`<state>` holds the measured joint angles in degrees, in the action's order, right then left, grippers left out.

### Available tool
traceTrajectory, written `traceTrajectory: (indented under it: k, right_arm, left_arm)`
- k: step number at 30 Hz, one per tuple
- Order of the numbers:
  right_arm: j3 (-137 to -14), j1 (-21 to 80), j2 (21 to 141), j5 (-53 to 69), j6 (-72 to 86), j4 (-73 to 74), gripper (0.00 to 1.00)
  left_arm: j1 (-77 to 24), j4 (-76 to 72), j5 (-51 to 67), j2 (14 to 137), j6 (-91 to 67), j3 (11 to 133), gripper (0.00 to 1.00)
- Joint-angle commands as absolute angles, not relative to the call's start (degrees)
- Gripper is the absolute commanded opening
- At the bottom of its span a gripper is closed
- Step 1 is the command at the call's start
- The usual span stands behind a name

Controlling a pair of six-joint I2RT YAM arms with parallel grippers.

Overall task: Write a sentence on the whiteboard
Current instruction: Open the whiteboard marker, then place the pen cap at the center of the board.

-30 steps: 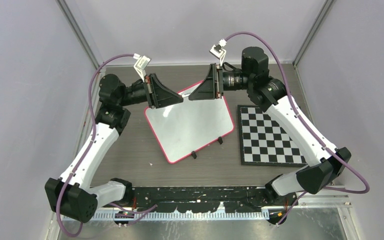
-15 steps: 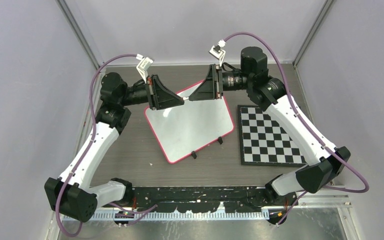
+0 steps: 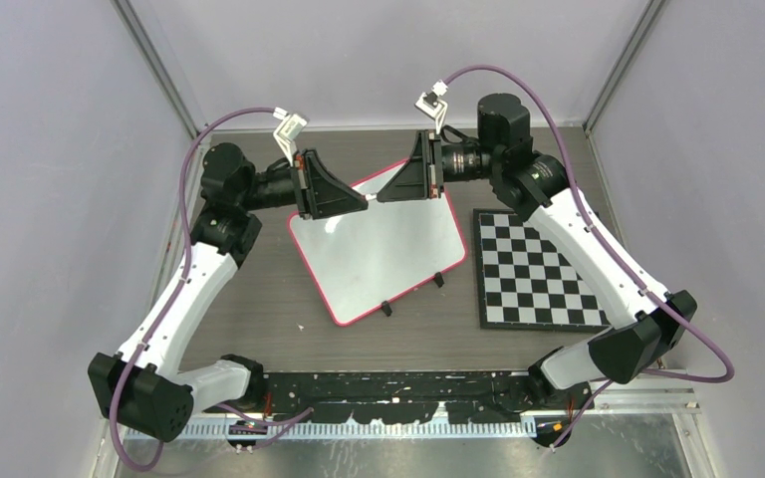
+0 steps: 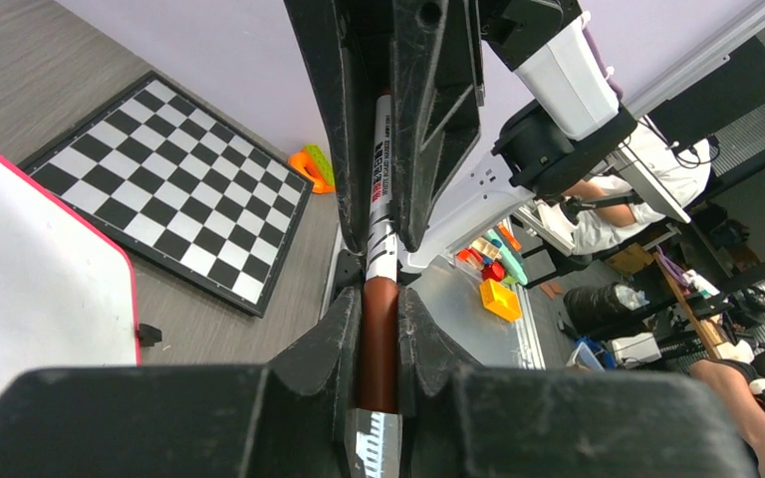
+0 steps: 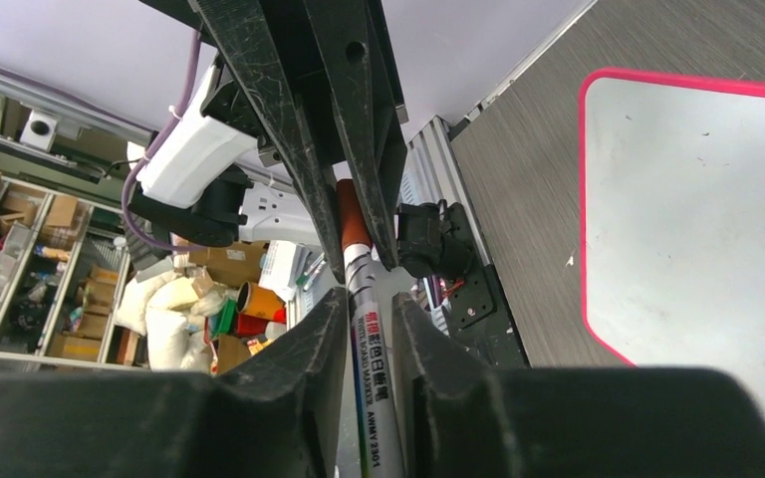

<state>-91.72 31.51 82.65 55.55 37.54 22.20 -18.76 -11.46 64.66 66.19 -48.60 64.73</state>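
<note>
my left tool (image 4: 379, 311) is clamped on the marker's (image 4: 381, 199) brown-red cap and my right tool (image 5: 367, 311) is closing on its white barrel, above the far edge of the whiteboard (image 3: 379, 249) lying on the bench (image 3: 259, 319).

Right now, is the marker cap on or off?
On. Brown-red cap meets the white barrel with no gap, no tip showing; left gripper clamps the cap, right gripper is closing on the barrel.

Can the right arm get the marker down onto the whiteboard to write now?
Probably not yet. The right claw is still closing on the marker's barrel, and the left claw is shut on its brown cap, which looks still on. The whiteboard below is bare.
</note>
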Motion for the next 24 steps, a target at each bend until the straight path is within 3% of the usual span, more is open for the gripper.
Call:
traceTrajectory:
  k: [1,4,5,18,21,24]
  right_arm:
    - [-94.99,32.37,82.78,56.62,36.33,20.89,0.22]
    - [-95.56,31.42,82.71,57.20,36.22,20.91,0.02]
    - [-95.69,30.73,82.66,57.34,36.34,20.94,0.01]
    - [-96.35,17.35,81.77,56.13,30.46,27.38,0.00]
    - [-101.73,17.13,82.76,49.12,16.59,41.16,0.00]
    - [-105.16,17.09,83.32,39.74,6.15,50.44,0.00]
  left_arm:
    - [-19.69,-9.40,65.12,66.54,-46.21,67.15,0.00]
    - [-19.26,-4.57,64.59,66.69,-42.53,68.28,0.00]
    - [-18.80,-3.24,64.46,66.75,-41.64,68.65,0.00]
    - [-3.22,-2.70,68.98,65.16,-44.67,67.77,0.00]
    - [5.11,17.01,68.01,66.82,-31.49,73.55,0.00]
    - [9.03,43.96,56.05,70.45,-6.13,84.62,0.00]
